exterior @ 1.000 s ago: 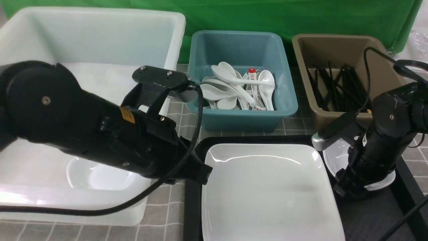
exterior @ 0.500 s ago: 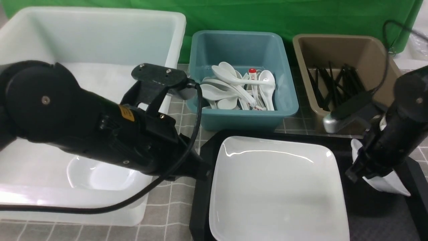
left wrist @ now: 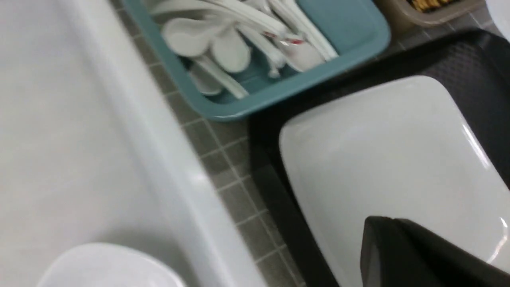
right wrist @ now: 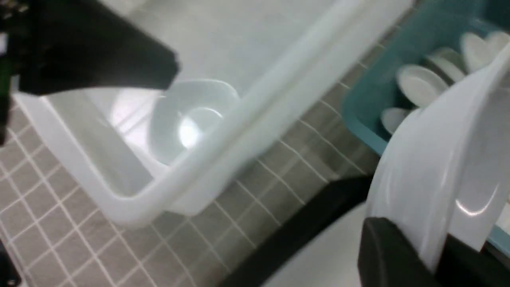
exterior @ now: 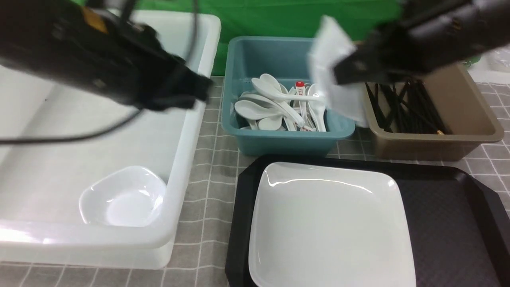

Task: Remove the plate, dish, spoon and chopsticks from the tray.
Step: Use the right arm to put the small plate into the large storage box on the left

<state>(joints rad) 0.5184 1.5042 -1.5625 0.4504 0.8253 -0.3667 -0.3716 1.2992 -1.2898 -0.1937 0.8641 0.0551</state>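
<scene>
The large white plate (exterior: pixel 330 223) lies on the black tray (exterior: pixel 446 223) at the front; it also shows in the left wrist view (left wrist: pixel 390 151). My right gripper (exterior: pixel 338 75) is high at the back, shut on a small white dish (exterior: pixel 334 59) that hangs tilted over the gap between the blue and brown tubs. In the right wrist view its fingers pinch the dish's (right wrist: pixel 430 159) rim. My left gripper (exterior: pixel 201 88) is raised over the white tub, shut and empty. No spoon or chopsticks show on the tray.
A big white tub (exterior: pixel 191 131) at the left holds another small dish (exterior: pixel 123 197). The blue tub (exterior: pixel 287 139) holds several white spoons. The brown tub (exterior: pixel 438 139) holds black chopsticks. The right part of the tray is bare.
My right gripper lifted the dish off the tray's right side, up and to the left. My left arm rose from the tray's left edge. The tray and plate shifted slightly right.
</scene>
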